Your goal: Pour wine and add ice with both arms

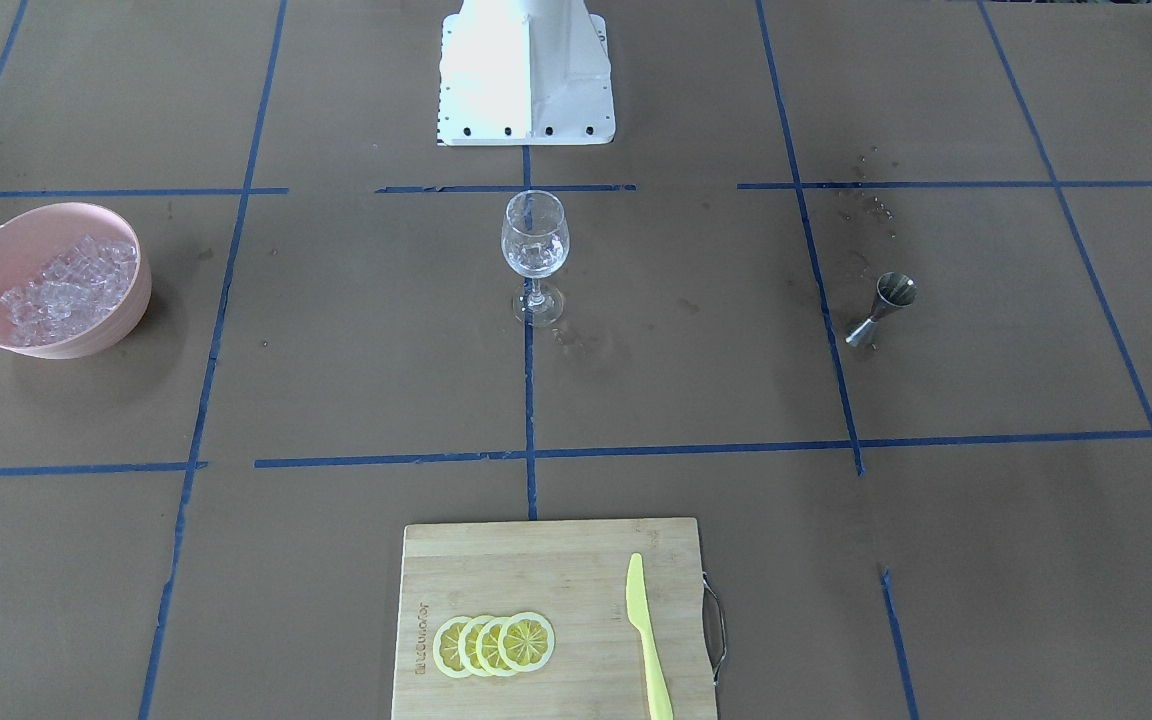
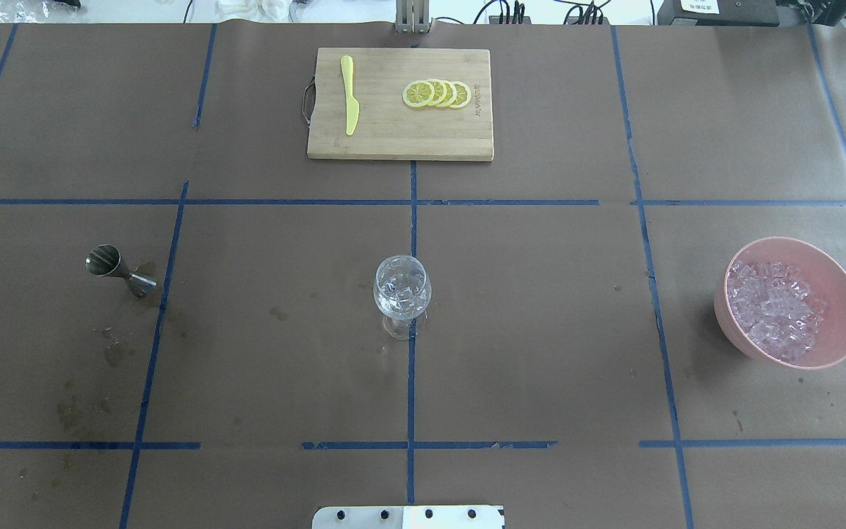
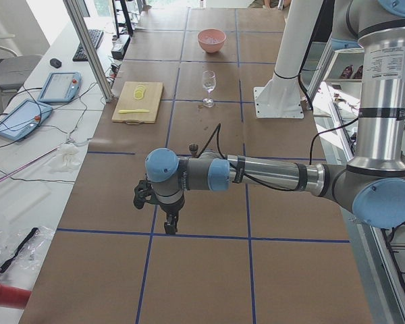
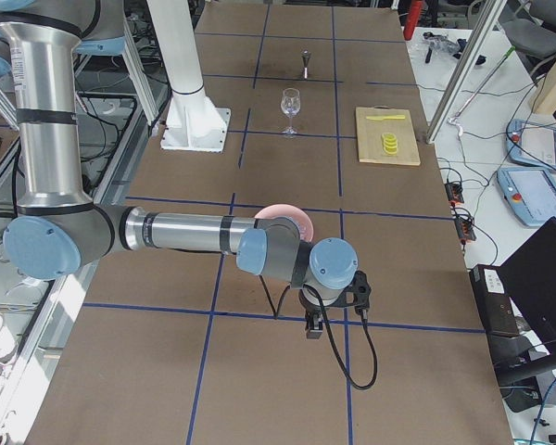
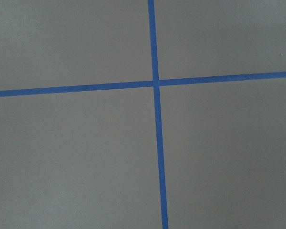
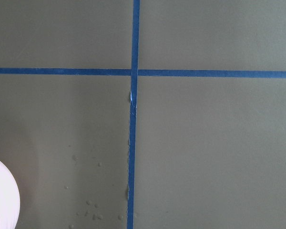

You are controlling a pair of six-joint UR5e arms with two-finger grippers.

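Ice (image 1: 66, 285) heaps in the pink bowl (image 1: 106, 335) just beside the right gripper (image 4: 312, 326); some cubes look already in the wine glass (image 1: 534, 245), well apart from both grippers, between them. Jigger (image 1: 881, 310) stands near the left gripper (image 3: 170, 223). You can't tell either one's jaw state; both prob. parked clear so nothing gets knocked.

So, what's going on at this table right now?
Nothing is being handled. The clear stemmed wine glass stands at the centre with ice cubes inside. The small steel jigger and the pink bowl of ice sit far to either side. The left gripper and right gripper hang over the table near its ends, touching nothing.
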